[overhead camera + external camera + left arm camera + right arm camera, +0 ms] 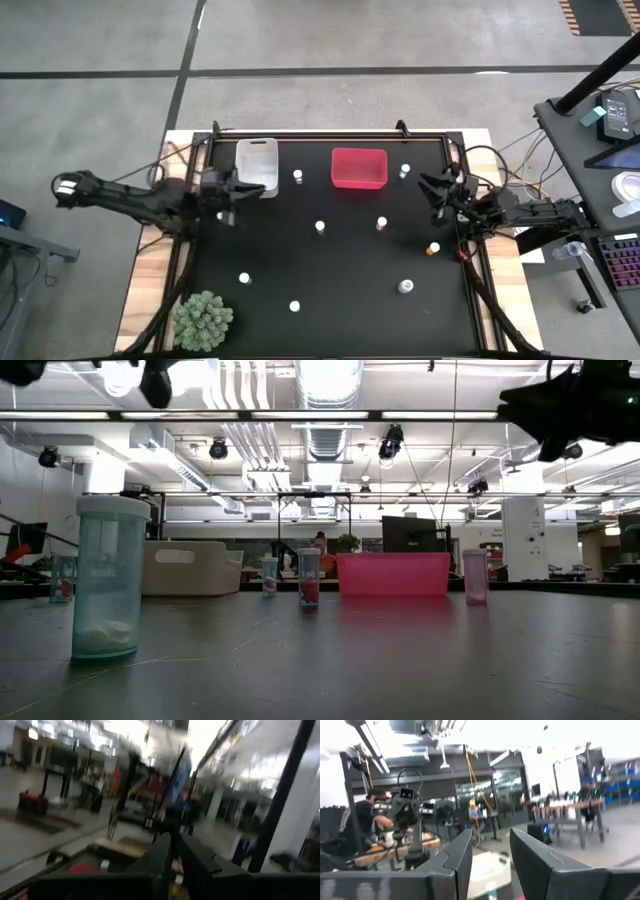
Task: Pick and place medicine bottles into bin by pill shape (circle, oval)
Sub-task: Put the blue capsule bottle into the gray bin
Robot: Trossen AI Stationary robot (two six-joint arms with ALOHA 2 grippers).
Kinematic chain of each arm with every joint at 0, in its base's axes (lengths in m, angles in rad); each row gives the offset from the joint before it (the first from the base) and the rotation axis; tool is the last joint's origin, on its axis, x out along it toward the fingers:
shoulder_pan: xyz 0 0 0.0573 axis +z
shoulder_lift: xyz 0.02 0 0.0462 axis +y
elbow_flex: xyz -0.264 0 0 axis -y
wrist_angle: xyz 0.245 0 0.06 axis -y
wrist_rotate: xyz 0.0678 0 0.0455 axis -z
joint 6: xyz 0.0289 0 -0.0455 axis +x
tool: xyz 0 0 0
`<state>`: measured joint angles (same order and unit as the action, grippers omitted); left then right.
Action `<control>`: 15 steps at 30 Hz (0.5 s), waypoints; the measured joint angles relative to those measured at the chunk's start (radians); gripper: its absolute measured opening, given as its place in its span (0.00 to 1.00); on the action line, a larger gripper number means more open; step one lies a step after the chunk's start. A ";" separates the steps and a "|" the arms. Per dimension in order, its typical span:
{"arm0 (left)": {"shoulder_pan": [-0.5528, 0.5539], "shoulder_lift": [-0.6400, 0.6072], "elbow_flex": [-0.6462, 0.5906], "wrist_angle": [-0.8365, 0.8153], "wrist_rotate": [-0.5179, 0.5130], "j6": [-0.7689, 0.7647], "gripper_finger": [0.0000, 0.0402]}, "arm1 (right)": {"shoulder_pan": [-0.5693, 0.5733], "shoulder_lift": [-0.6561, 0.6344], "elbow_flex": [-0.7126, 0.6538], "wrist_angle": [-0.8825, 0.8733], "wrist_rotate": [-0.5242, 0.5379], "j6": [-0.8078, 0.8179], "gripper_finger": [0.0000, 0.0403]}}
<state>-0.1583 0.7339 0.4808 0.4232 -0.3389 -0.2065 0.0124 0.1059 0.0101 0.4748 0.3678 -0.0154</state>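
Black worktop (350,300) carried scattered white-capped medicine bottles (320,227). Left pincer (237,187) clenched, empty, beside clear bin (257,165). Right pincer (436,192) released, near red bin (358,167).

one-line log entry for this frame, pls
left gripper: beside clear bin, empty | right gripper: open, empty, right edge | red bin: empty | bottles: scattered on table

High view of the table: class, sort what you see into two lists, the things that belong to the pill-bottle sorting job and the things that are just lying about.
Belongs to the job:
- medicine bottles, scattered upright on the black mat
- red bin
- clear bin
- left gripper, beside the clear bin
- right gripper, at the mat's right edge

Just lying about:
- green spiky plant
- keyboard on the side desk
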 joint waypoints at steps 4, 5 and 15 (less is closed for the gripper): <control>0.001 0.147 0.164 -0.231 0.002 -0.049 0.07 | 0.000 0.001 0.012 0.009 0.000 -0.070 0.31; 0.001 0.184 0.206 -0.295 0.002 -0.054 0.07 | 0.000 0.001 0.021 0.010 0.000 -0.083 0.31; 0.001 0.531 0.661 -0.759 0.018 -0.094 0.07 | 0.000 0.000 0.063 0.010 0.000 -0.160 0.31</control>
<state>-0.1570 1.2645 1.1419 -0.3356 -0.3213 -0.3007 0.0124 0.1055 0.0735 0.4848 0.3676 -0.1752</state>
